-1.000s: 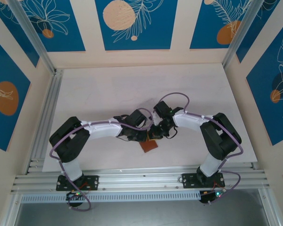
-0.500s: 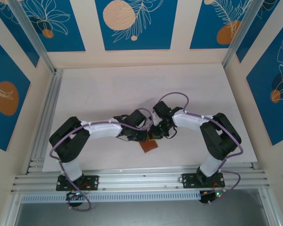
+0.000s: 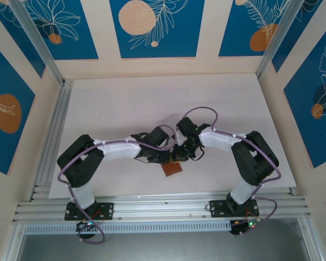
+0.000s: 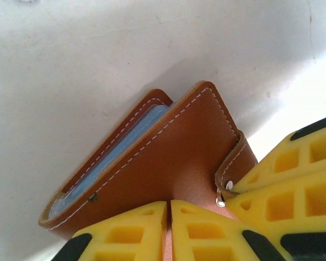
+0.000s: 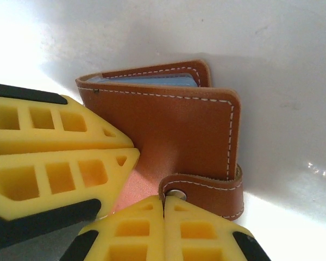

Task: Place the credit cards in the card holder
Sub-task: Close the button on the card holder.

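Folded card holder point(image 3: 172, 167) sits on the worktop point(image 3: 125, 109) between both arms, unmoved over the last second. The left hand point(image 4: 169, 228) pinches its cover edge and the right hand point(image 5: 164, 228) is clamped on the tab clasp point(image 5: 206, 187). Judgement: clasp being closed, task near its end.

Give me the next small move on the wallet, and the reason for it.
Probably press the tab clasp home with the right gripper, whose closed fingers sit at its snap, while the left gripper steadies the card holder. The holder is folded nearly shut and the tab already wraps round its edge.
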Robot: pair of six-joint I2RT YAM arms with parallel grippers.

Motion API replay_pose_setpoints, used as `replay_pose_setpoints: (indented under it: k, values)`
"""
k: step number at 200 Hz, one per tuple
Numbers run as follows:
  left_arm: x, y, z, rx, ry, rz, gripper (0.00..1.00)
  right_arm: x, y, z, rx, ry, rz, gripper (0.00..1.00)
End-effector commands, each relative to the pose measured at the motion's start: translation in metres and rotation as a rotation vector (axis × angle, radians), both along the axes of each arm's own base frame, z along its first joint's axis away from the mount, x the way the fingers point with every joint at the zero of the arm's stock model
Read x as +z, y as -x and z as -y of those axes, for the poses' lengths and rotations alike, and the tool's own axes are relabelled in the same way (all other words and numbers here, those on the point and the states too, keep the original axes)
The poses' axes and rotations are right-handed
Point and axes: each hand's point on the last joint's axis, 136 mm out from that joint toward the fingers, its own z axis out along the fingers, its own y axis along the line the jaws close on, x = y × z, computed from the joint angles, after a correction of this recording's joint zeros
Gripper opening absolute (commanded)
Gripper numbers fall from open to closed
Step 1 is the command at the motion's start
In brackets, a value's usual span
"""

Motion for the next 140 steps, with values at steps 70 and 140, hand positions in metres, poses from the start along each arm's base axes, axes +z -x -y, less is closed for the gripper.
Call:
replay_pose_setpoints:
  k: [70,140]
  values:
    - [-0.043,0.023,-0.015,-0.019,-0.108,-0.082,0.10,0.005,0.029,0.010,0.006,0.021,-0.081,0.00]
    - [-0.044,0.023,-0.015,-0.016,-0.105,-0.084,0.10,0.011,0.025,0.007,-0.017,-0.035,-0.095,0.00]
